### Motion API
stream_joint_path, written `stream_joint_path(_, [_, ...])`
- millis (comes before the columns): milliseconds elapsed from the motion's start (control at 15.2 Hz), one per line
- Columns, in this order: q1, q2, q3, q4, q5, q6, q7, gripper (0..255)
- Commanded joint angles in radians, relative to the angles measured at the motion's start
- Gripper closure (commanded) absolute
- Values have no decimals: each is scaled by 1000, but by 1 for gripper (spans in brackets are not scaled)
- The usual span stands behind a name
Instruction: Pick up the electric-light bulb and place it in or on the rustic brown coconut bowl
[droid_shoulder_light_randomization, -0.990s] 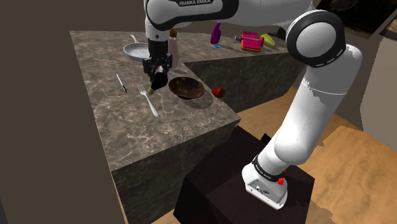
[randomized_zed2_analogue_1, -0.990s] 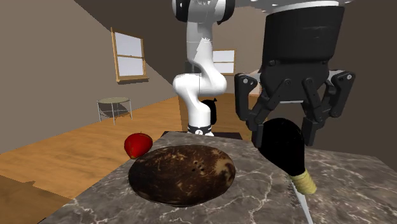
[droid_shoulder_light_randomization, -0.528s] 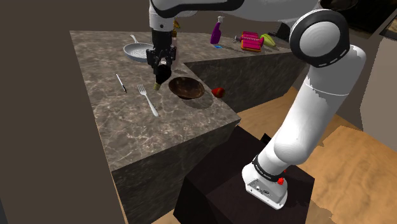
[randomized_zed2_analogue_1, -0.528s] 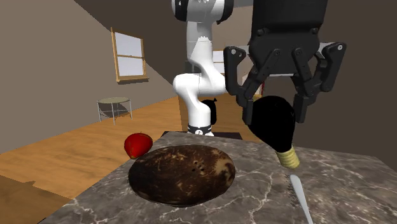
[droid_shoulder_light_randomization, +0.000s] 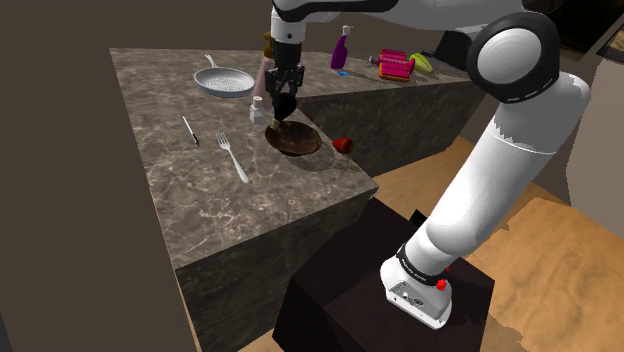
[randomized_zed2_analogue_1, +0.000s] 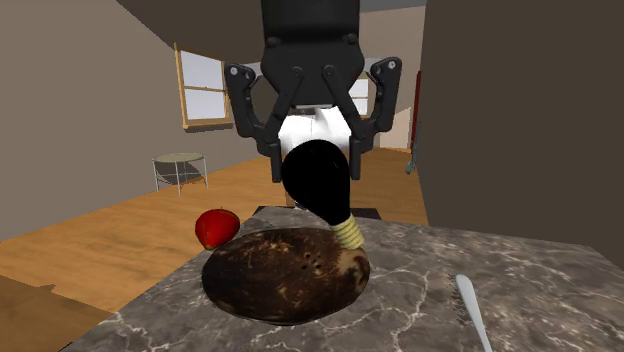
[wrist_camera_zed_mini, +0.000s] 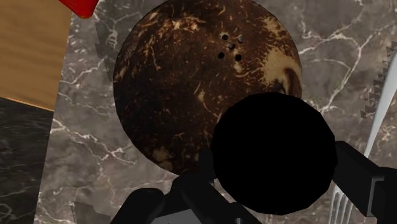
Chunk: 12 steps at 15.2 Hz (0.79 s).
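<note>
Holding the bulb (randomized_zed2_analogue_1: 322, 195) tight in the gripper (randomized_zed2_analogue_1: 315, 166), over the bowl's (randomized_zed2_analogue_1: 262, 285) edge. Next, lower gently and let go.

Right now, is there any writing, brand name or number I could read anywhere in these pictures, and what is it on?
No text can be read.
The purple bottle on the far counter: any label is too small to read.
The white arm's base: small dark marks and a red dot, too small to read.
The black bulb, the brown bowl and the fork: no writing shows.
</note>
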<state>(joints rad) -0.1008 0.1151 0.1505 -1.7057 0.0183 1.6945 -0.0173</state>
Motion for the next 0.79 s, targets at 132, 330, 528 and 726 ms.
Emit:
stream_joint_path(132, [-31,-15,-25,-28,-2,12,-57,255])
stream_joint_path(330, [-31,-11,-25,-64,-2,51,-57,255])
stream_joint_path(528, [-31,-6,-25,-97,-3,90,-58,255])
stream_joint_path(726, [-31,2,-25,-128,-4,129,-58,255])
